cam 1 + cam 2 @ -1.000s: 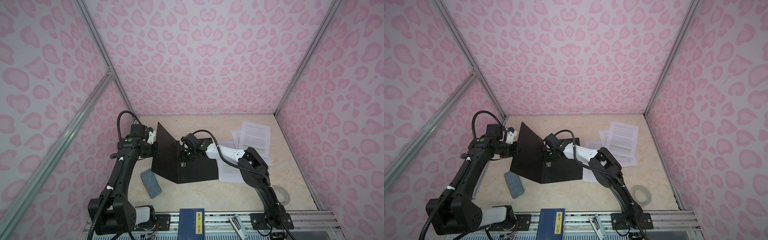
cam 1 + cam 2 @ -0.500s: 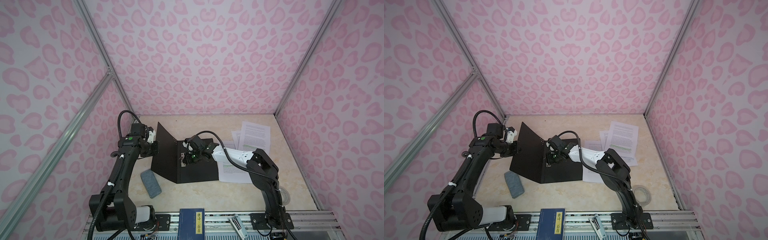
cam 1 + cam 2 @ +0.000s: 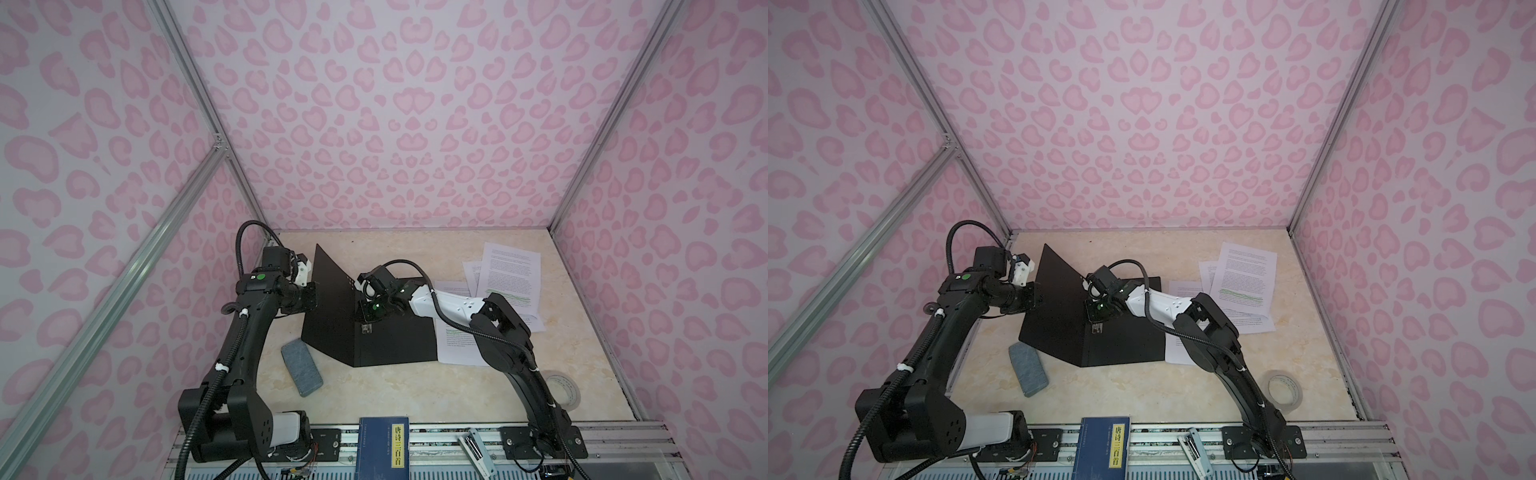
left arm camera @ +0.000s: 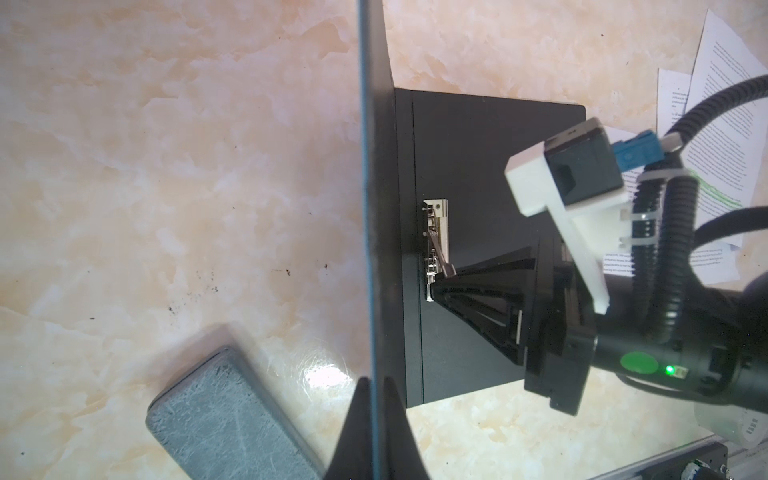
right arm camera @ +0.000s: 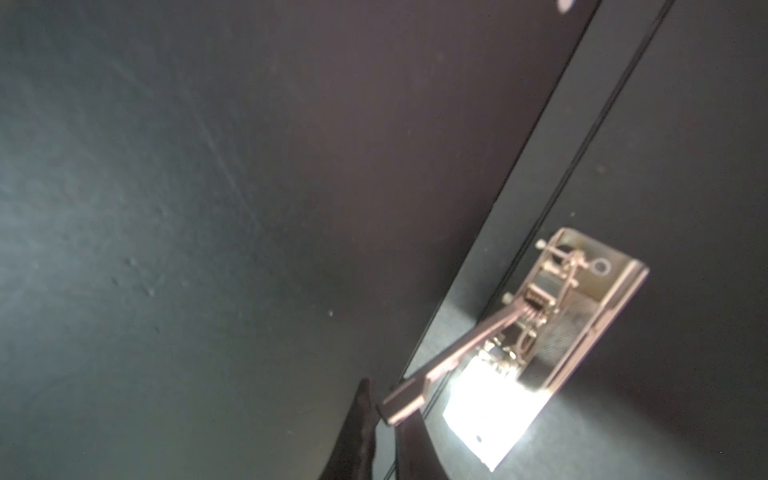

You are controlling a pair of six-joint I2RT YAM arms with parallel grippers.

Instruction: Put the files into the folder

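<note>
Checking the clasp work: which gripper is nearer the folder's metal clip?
Right. The right gripper pinches the metal clip by its lever; the left gripper holds the raised folder cover, farther off.

The folder (image 3: 395, 336) was black inside, its clip (image 5: 573, 328) silvery; the files (image 3: 510, 270) were white with black print, green highlights; the surface (image 3: 415, 390) cream-marbled.
</note>
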